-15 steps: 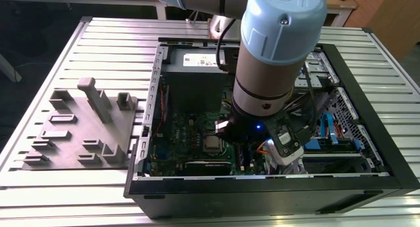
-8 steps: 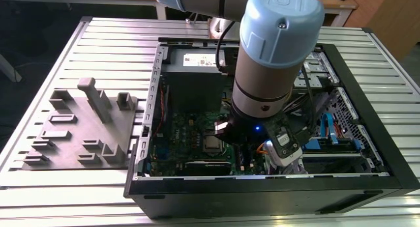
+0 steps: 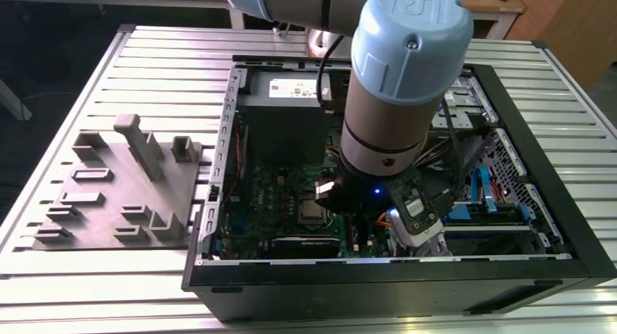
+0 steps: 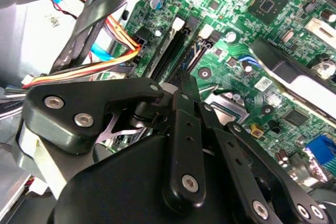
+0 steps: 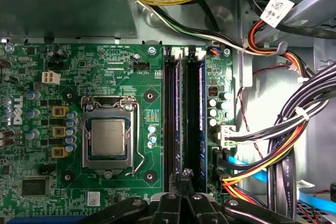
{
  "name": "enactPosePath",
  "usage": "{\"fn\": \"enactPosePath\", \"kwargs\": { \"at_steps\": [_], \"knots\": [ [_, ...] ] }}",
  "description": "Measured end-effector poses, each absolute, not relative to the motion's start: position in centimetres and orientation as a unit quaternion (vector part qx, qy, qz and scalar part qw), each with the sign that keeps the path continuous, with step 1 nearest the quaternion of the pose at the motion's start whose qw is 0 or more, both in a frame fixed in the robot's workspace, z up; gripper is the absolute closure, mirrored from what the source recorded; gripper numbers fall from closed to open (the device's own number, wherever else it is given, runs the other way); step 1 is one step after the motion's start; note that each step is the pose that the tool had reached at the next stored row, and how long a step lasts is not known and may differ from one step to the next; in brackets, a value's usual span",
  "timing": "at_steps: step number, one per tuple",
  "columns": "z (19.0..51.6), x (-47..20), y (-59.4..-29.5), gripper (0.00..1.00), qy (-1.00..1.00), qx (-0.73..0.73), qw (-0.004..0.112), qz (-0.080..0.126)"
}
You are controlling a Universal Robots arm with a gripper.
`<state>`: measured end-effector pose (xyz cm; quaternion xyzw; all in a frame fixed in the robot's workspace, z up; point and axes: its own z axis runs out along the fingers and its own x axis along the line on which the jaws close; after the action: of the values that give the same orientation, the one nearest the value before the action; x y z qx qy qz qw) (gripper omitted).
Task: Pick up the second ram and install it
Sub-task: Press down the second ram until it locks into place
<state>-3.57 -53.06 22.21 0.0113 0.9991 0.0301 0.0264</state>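
My black claw [image 5: 184,179] is pinched fully closed over the long black slots [image 5: 184,119] on the green motherboard [image 5: 105,77]; whether it grips the thin dark ram stick [image 5: 193,119] I cannot tell. Judging by this, pressing straight down, evenly, matters most.

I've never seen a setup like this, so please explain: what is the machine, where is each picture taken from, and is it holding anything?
The machine is a robot arm reaching down into an open computer case that sits on a slatted metal table. The exterior view is taken from outside the arm. A grey moulded tray lies on that view's left. Both wrist views come from cameras on the arm, looking past the black end effector at the green motherboard, its processor, the long memory slots and bundled cables. The end effector is right over the slots. I cannot tell whether it holds a memory stick.
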Motion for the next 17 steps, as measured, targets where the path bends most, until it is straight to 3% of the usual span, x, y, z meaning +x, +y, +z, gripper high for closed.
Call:
{"fn": "enactPosePath", "kwargs": {
  "at_steps": [17],
  "knots": [
    [21.84,-3.57,-53.06,0.93,0.999,0.011,0.026,0.030]
  ]
}}
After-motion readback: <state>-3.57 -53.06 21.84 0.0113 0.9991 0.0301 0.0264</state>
